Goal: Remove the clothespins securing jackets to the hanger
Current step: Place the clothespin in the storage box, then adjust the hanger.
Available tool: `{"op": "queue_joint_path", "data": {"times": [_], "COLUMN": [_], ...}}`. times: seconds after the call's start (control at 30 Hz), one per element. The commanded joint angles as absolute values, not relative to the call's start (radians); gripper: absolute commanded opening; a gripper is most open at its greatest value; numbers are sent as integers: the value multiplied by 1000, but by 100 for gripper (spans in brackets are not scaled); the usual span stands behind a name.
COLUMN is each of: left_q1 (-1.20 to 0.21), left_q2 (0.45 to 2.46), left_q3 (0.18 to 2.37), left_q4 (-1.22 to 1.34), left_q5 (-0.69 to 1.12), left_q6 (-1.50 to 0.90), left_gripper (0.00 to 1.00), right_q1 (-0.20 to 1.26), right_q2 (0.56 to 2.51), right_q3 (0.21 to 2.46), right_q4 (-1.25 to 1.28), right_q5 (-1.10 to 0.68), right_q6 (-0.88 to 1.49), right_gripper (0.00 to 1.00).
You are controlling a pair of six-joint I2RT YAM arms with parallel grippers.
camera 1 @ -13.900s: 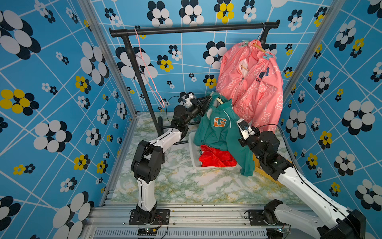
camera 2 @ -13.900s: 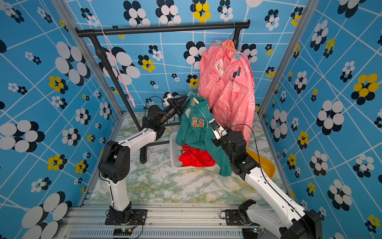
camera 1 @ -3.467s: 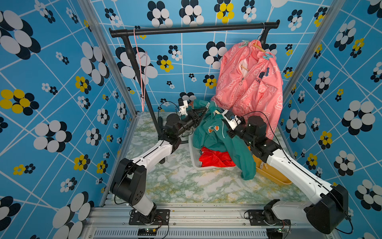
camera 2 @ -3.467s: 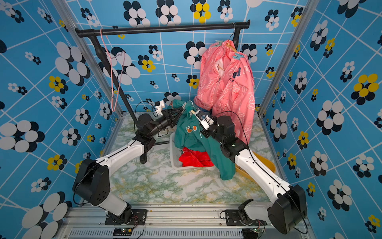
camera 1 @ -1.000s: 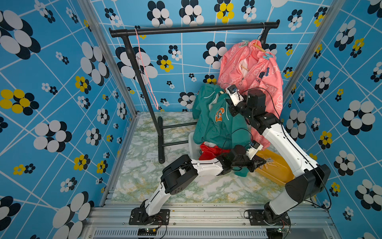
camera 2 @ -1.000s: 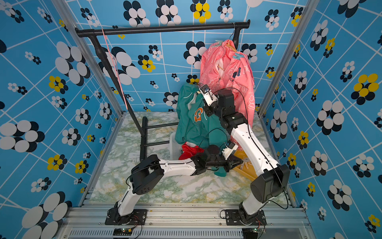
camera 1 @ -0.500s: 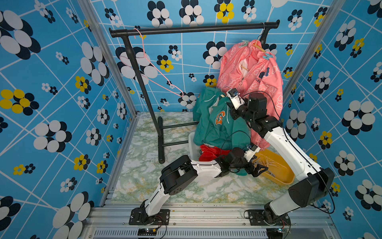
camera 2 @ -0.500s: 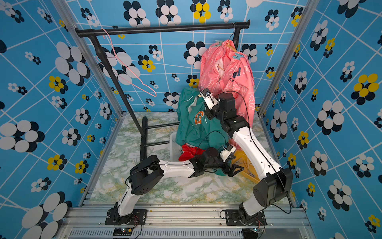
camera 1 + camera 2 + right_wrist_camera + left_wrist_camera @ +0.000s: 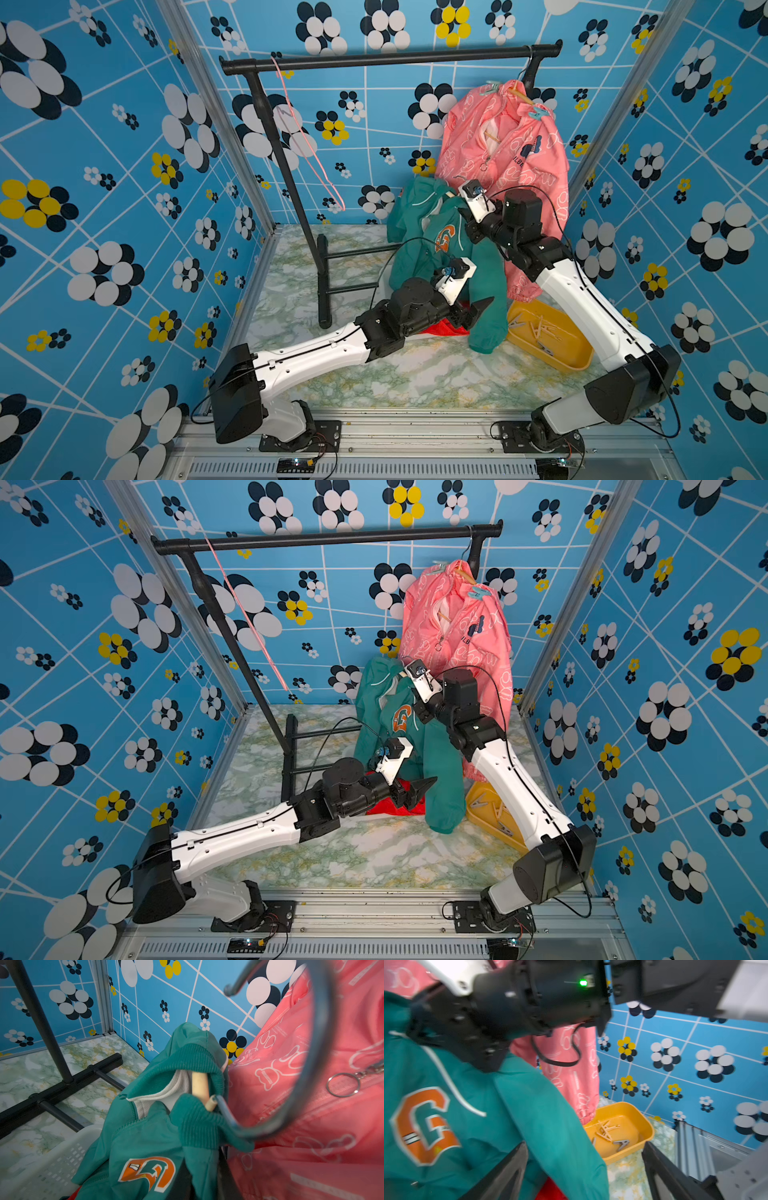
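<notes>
"While the left gripper [image 9: 473, 311] gapes empty beside the green jacket [image 9: 419, 249], what holds it up?"

"The right gripper [image 9: 471, 235], clamped near its collar. Teal clothespins [image 9: 539, 111] sit on the pink jacket [image 9: 511, 166], at its one o'clock. A slack pinch could drop jacket and hanger [image 9: 199, 1084]."

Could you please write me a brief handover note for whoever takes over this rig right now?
Left claw: open, empty, beside the green jacket, near the yellow tray.
Right claw: shut on the green jacket, holding it up with its wooden hanger inside.
Done: several clothespins lie in the tray; the red jacket lies under the green one.
Left: the pink jacket hangs on the rail with teal clothespins at its shoulders. No pins are visible on the green jacket.
</notes>
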State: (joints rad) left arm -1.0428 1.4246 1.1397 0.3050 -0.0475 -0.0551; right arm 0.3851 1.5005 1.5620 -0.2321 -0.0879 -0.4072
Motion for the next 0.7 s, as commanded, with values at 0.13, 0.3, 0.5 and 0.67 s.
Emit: {"op": "queue_joint_path", "data": {"times": [0.13, 0.3, 0.5, 0.67], "left_q1": [-895, -815, -767, -729], "left_q2": [1411, 1439, 1516, 1582], "left_q3": [1156, 1219, 1291, 1341], "left_q4": [281, 325, 389, 407], "left_q5": [-211, -164, -130, -104], "left_q6": [25, 0, -25, -79], "left_gripper": [80, 77, 67, 58], "right_q1": [379, 379, 380, 379], "right_q2": [1343, 1315, 1297, 1273], "right_q3": [1476, 1445, 1409, 1376], "right_q4": [-190, -218, -218, -206], "right_q5": [-174, -191, -241, -289], "right_q6": [-398, -397, -381, -371], "right_gripper": [0, 0, 0, 0]}}
